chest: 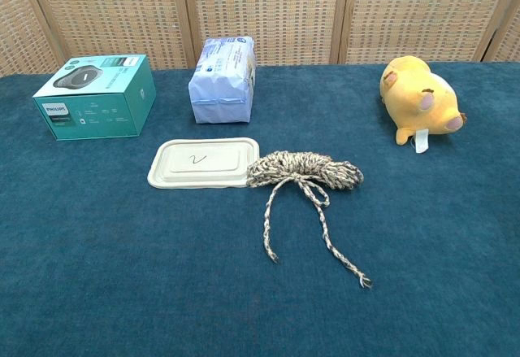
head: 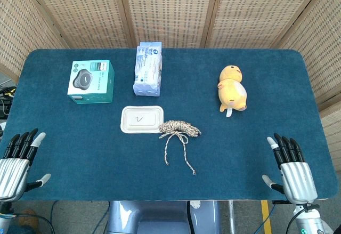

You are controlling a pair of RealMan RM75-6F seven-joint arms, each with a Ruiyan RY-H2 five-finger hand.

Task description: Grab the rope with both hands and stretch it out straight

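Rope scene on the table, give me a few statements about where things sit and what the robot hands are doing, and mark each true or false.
1. The rope lies bundled with two loose ends trailing toward the robot. True.
2. The left robot hand grips the rope. False: it rests open at the table's near edge, far from the rope.
3. The beige lid lies right beside the rope bundle. True.
4. The yellow plush toy sits on the teal box. False: the toy is at the other side of the table.
5. The right robot hand holds one rope end. False: it is open and empty.
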